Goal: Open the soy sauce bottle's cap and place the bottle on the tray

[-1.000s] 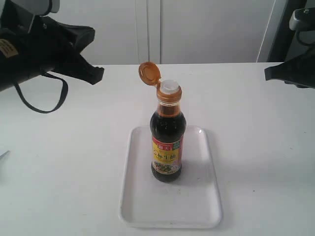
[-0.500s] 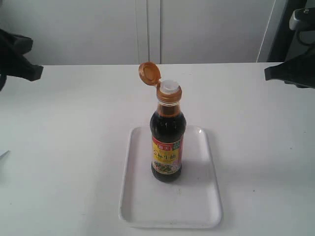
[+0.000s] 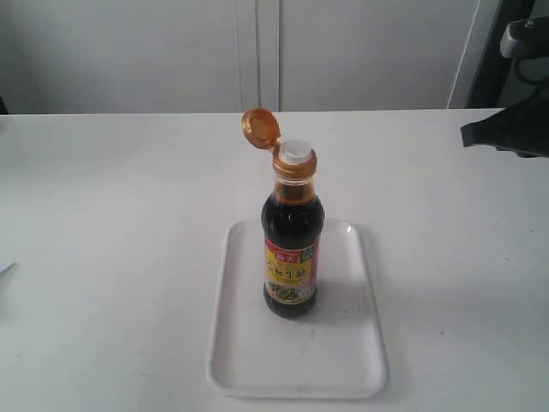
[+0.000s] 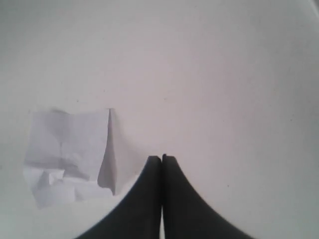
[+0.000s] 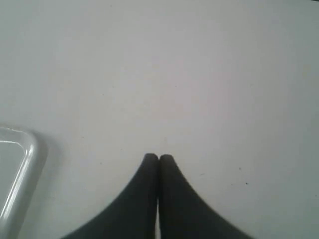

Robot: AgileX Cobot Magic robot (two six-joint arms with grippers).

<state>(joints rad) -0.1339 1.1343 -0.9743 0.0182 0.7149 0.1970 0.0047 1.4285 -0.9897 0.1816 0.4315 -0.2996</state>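
The soy sauce bottle (image 3: 291,249) stands upright on the white tray (image 3: 343,360) in the exterior view. Its orange-gold cap (image 3: 260,127) is flipped open and leans back on its hinge, leaving the white spout (image 3: 296,154) bare. My left gripper (image 4: 161,158) is shut and empty above bare table; the exterior view no longer shows it. At the right edge of the exterior view sits my right gripper (image 3: 470,132), far from the bottle. It too is shut with nothing in it (image 5: 159,158), and a corner of the tray (image 5: 20,174) shows beside it.
A crumpled white paper (image 4: 70,154) lies on the table close to the left gripper. A sliver of it pokes in at the left edge of the exterior view (image 3: 5,271). A white wall panel (image 3: 257,51) runs behind the white table (image 3: 129,215).
The left arm has drawn back to the left and left the exterior view. The bottle, open cap, tray and right gripper have stayed put.
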